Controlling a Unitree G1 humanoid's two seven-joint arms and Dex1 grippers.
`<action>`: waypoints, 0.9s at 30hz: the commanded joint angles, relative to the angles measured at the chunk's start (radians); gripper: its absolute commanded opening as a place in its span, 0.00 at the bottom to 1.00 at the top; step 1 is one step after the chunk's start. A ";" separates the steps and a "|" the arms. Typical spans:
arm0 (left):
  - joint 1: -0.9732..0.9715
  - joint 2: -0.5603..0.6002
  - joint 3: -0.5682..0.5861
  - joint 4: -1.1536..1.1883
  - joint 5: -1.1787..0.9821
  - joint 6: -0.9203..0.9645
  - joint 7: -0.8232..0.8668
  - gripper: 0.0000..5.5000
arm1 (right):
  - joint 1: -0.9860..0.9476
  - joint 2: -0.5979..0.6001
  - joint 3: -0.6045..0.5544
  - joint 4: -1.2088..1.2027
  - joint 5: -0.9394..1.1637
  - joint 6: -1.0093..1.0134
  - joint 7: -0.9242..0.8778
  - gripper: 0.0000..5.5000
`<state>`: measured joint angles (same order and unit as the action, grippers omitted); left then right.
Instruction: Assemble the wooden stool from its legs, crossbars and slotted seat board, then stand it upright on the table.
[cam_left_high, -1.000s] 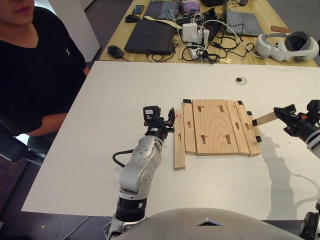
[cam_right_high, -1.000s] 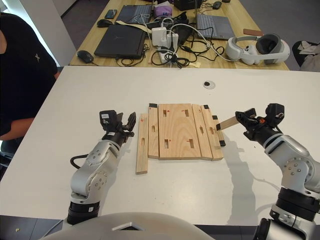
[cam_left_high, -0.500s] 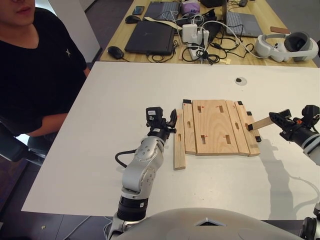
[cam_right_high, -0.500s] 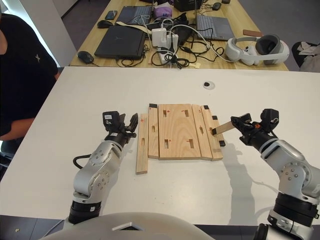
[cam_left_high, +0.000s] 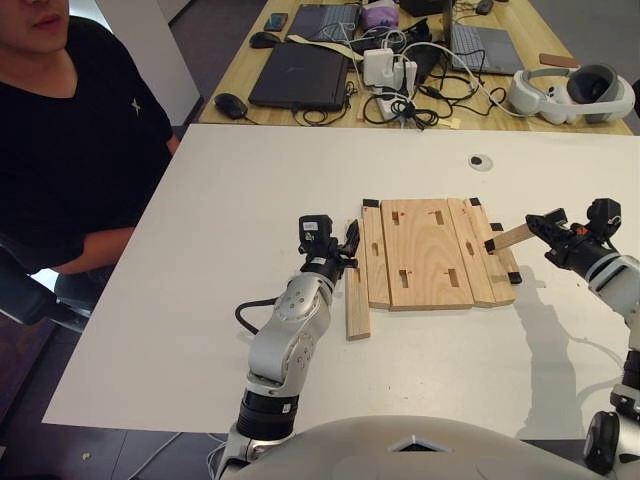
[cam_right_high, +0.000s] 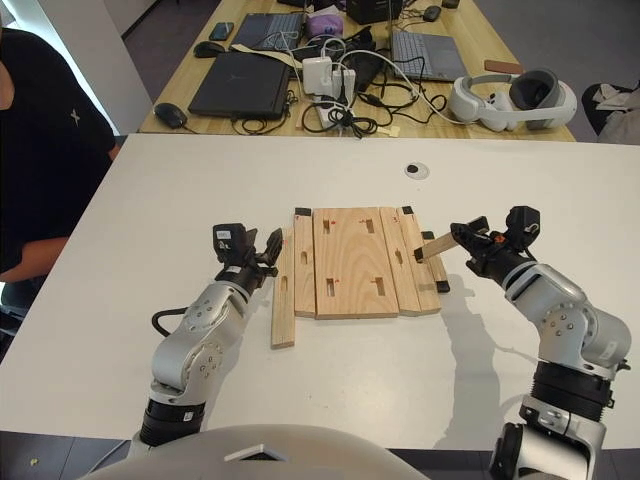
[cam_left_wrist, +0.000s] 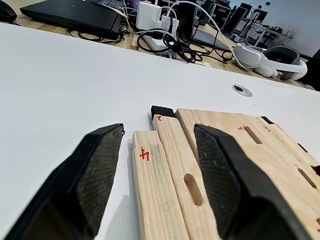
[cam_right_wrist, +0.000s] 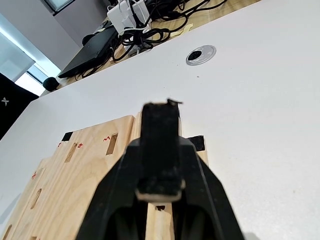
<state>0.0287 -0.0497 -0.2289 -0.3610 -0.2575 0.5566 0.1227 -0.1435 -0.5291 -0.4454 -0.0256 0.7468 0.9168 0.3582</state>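
Left tool (cam_left_wrist: 159, 129): released, fingers (cam_left_wrist: 100, 165) spread wide, low over the table (cam_left_high: 250, 200). The red-marked end of a loose plank (cam_left_wrist: 155, 200) lies on the table below the two fingers. The rest of the plank runs back from the tool toward the robot.

Slotted seat board (cam_left_high: 425, 250): flat on the table, just beside the left tool on its inner side, flanked by narrower slotted slats (cam_left_high: 374, 255) lying against it.

Right tool (cam_left_high: 538, 224): clenched on a short wooden bar (cam_left_high: 508, 237) with a black tip. The bar juts from the tool toward the seat board, and its tip hangs over the board's nearest edge, above the outermost slat.
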 joint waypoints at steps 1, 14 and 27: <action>-0.017 -0.060 -0.001 0.010 0.003 -0.006 0.008 0.47 | 0.015 -0.052 0.093 0.023 -0.102 -0.012 0.015 0.07; -0.028 -0.060 0.001 0.025 0.006 -0.018 0.013 0.47 | 0.009 -0.103 0.224 0.000 -0.221 -0.023 0.052 0.07; -0.033 -0.051 -0.003 0.030 0.010 -0.016 0.012 0.47 | 0.039 -0.109 0.239 -0.033 -0.202 0.037 0.092 0.07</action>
<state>0.0122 -0.0496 -0.2287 -0.3383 -0.2559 0.5365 0.1308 -0.1404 -0.6396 -0.2653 -0.0759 0.5493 0.8559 0.4278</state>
